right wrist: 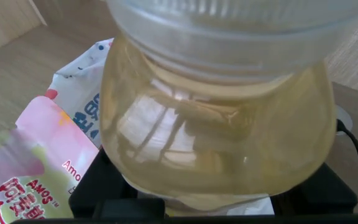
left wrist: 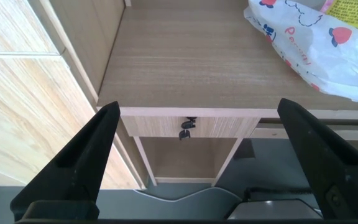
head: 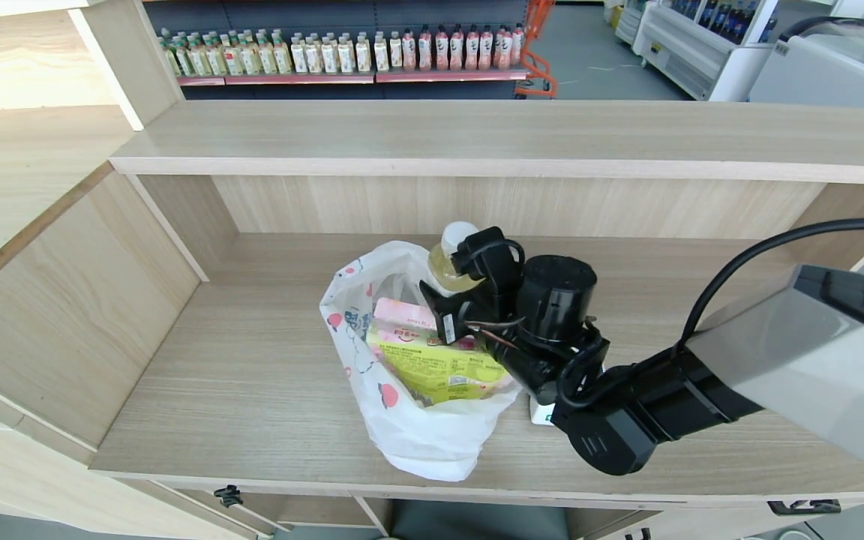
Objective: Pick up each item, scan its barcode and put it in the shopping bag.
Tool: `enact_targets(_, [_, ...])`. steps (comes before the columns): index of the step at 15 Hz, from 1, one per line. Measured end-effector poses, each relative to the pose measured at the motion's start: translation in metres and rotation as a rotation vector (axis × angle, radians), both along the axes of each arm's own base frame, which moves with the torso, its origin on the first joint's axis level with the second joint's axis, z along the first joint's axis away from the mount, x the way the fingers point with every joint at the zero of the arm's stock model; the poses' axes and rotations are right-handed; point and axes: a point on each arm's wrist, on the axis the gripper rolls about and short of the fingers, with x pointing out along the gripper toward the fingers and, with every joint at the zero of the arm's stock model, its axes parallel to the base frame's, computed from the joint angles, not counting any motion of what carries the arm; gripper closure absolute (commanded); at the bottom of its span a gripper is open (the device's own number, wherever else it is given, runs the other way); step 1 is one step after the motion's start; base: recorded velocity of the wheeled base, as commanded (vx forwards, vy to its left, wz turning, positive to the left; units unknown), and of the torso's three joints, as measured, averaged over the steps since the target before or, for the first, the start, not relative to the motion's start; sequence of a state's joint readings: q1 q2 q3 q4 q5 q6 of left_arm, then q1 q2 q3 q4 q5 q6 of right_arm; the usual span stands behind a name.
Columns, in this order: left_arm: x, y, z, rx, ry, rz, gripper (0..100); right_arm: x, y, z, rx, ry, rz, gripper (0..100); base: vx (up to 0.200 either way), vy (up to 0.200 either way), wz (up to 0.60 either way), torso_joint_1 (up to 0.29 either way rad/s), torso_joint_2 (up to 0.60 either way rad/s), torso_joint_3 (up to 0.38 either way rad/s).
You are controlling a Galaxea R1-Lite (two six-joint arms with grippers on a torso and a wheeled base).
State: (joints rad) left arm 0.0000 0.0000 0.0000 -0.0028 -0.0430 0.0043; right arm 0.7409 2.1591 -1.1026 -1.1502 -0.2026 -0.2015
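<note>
Counter [head: 252, 390]: right arm's [head: 627, 409] jaws around bottle [head: 453, 259] above bag [head: 417, 439]

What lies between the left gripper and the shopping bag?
Left wrist view: only bare counter between the open left gripper and the shopping bag.

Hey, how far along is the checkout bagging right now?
Done: a yellow-green packet and a pink packet already sit in the shopping bag. In hand: the right hand grips a bottle of pale liquid at the bag's far rim; the left hand is open, off the counter's front edge. Left: bagging that bottle; whether it was scanned cannot be told.
</note>
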Motion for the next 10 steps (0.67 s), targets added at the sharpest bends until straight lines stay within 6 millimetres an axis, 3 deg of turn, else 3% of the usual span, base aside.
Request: enact_targets(10, [0.0,0.0,0.0,0.0,0.0,0.0,0,0.011,-0.038,-0.004,-0.019,0.072,0.252,100,0.0,0.0,0.0,0.0,0.0,0.0])
